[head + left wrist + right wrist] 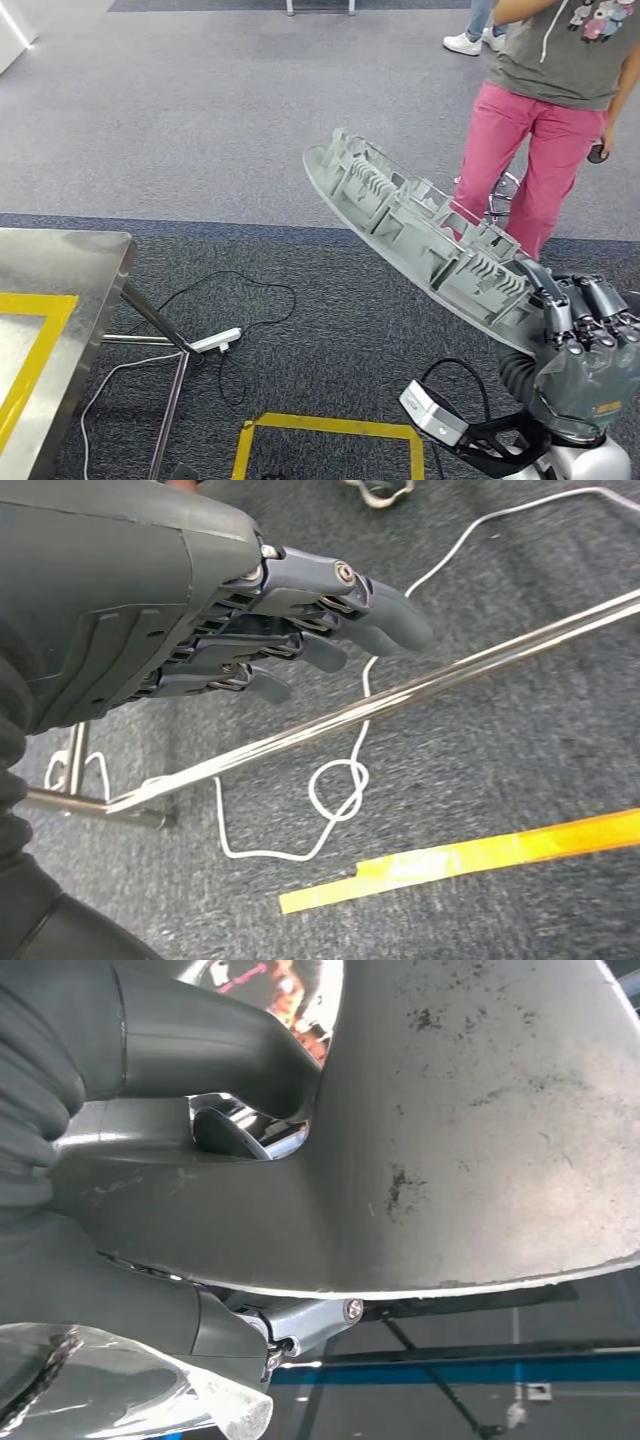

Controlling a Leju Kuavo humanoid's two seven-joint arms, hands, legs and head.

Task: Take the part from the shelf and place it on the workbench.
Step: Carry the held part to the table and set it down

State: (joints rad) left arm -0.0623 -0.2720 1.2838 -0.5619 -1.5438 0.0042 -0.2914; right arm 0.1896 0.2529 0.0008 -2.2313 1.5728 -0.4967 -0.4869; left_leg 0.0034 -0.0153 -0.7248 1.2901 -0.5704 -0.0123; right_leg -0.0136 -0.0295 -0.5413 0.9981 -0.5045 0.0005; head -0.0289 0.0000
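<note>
1. The right hand (585,335) has a firm grip on one end of the part (423,235), a long grey plastic panel with ribs and little box pockets on its upper face. The fingers (596,300) wrap over the near edge; in the right wrist view the thumb (219,1055) presses against the smooth underside of the part (483,1120).
2. The part is up in the air, tilted, running from the hand at lower right up and leftward. Its far rounded tip hangs over carpet, not touching anything.
3. The surface (53,275) is the steel bench at far left with yellow tape on top. Its right edge and corner are well apart from the part's tip, with bare carpet between them.
4. Under that gap: a white power strip (216,342) and its cables on the floor, near the bench's angled leg (155,318). A yellow taped square (328,430) is marked on the carpet lower down.
5. A person in pink trousers (540,150) stands just behind the part's far side, pretty close to its long edge.
6. The left hand (249,630) holds nothing, fingers loosely curled and close together, hanging above the carpet with a steel bar (423,685) and white cable (340,780) below it.
</note>
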